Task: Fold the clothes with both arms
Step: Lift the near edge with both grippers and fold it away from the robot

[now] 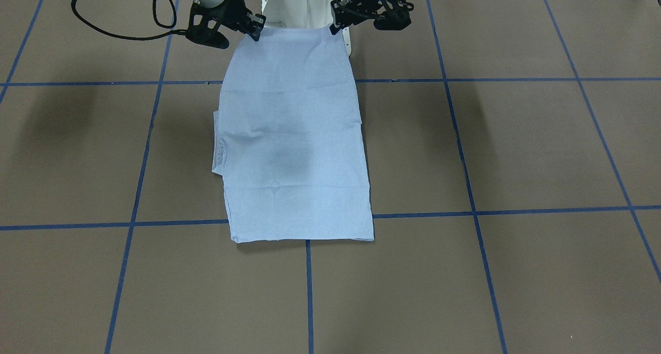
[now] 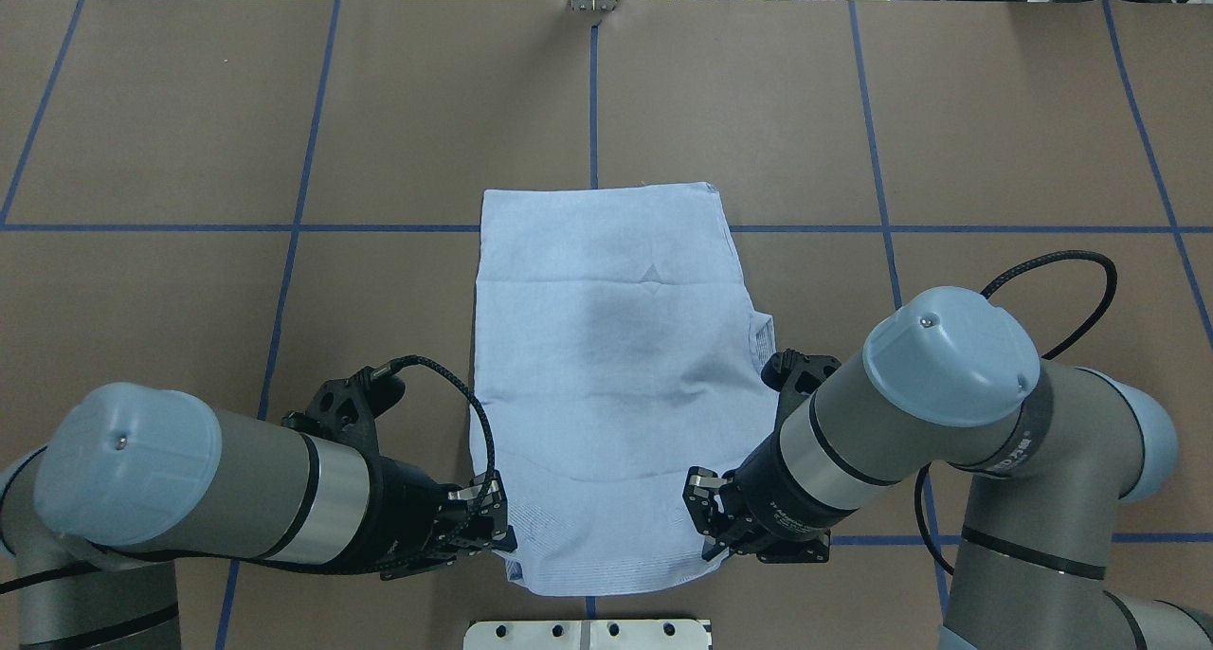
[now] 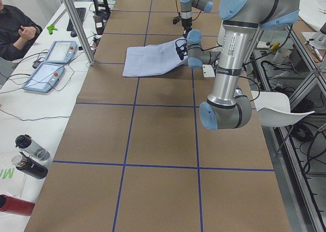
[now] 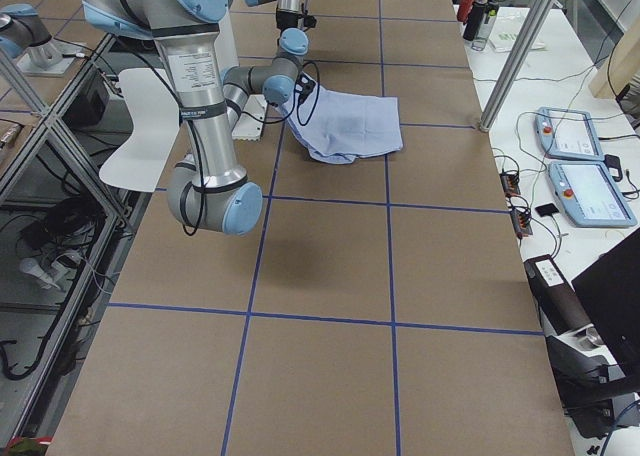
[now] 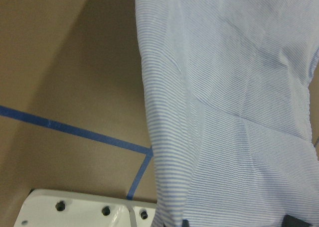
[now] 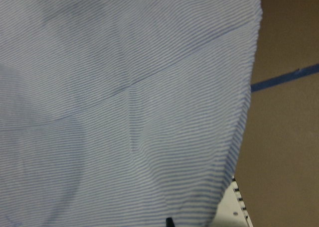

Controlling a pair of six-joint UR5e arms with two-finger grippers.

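The light blue striped shirt (image 1: 294, 147) lies folded into a long rectangle in the middle of the table (image 2: 142, 157), its far edge flat and a bit of sleeve sticking out at one side (image 2: 761, 337). My left gripper (image 2: 502, 534) is shut on the shirt's robot-side corner, at the right in the front-facing view (image 1: 336, 28). My right gripper (image 2: 706, 527) is shut on the other robot-side corner (image 1: 256, 32). The held edge is stretched between them, raised well clear of the table above the pedestal. Both wrist views are filled with striped cloth (image 5: 234, 112) (image 6: 124, 112).
The white pedestal base (image 2: 588, 634) sits right under the held edge. Blue tape lines grid the brown table. A seated person (image 3: 15, 31), two teach pendants (image 3: 51, 64), a metal post (image 3: 76, 23) and bottles (image 3: 28, 155) are along the table's far side.
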